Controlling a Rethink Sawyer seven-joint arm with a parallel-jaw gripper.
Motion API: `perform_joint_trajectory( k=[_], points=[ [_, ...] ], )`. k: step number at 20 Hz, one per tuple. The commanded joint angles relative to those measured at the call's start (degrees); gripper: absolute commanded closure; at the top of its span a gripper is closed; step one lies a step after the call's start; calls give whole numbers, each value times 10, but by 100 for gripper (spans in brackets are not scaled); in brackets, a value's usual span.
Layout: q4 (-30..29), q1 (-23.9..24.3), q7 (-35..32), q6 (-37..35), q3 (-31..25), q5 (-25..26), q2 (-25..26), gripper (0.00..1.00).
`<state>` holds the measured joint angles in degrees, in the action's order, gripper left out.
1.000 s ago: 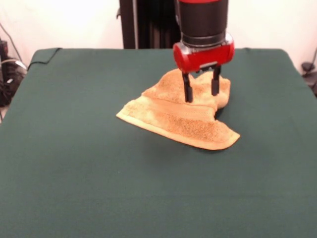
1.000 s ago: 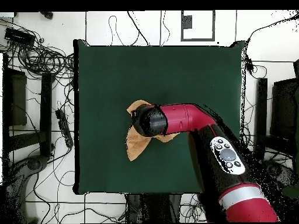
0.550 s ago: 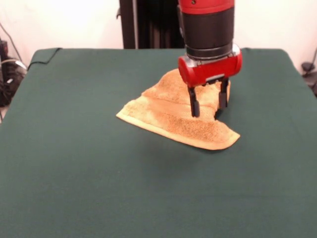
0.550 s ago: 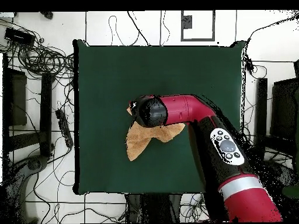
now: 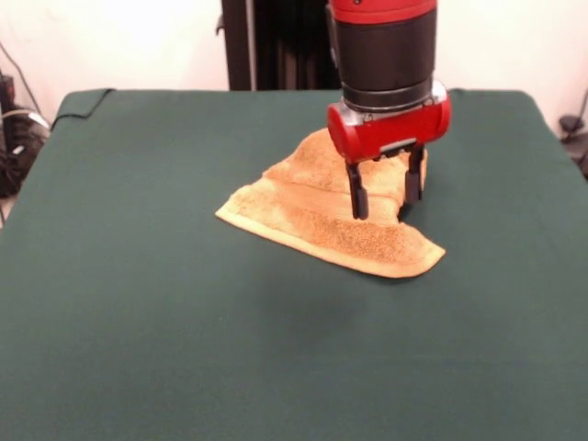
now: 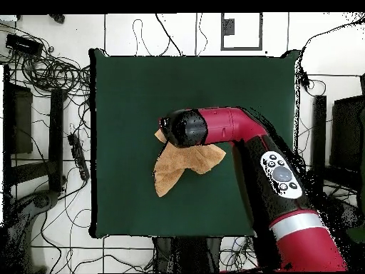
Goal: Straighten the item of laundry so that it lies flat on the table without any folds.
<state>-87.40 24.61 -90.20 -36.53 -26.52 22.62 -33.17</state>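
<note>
Golden-orange towel (image 5: pixel 335 207) rumpled, folded over itself, mid green table (image 5: pixel 138 303).

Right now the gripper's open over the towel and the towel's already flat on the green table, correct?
Not flat. The front view shows the towel still folded and bunched on the table. The rest holds: the gripper is open over it.
</note>
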Motion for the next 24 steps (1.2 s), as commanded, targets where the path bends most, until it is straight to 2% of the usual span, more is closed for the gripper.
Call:
perform_joint_trajectory(
  k=[1, 6, 19, 24],
  points=[
    [-11, 10, 151, -101, -51, 35, -47, 0],
    [-46, 22, 144, -95, -52, 37, -80, 0],
    [-57, 60, 168, -79, -80, 63, -70, 0],
    [-55, 83, 172, -66, -95, 80, -51, 0]
  ],
)
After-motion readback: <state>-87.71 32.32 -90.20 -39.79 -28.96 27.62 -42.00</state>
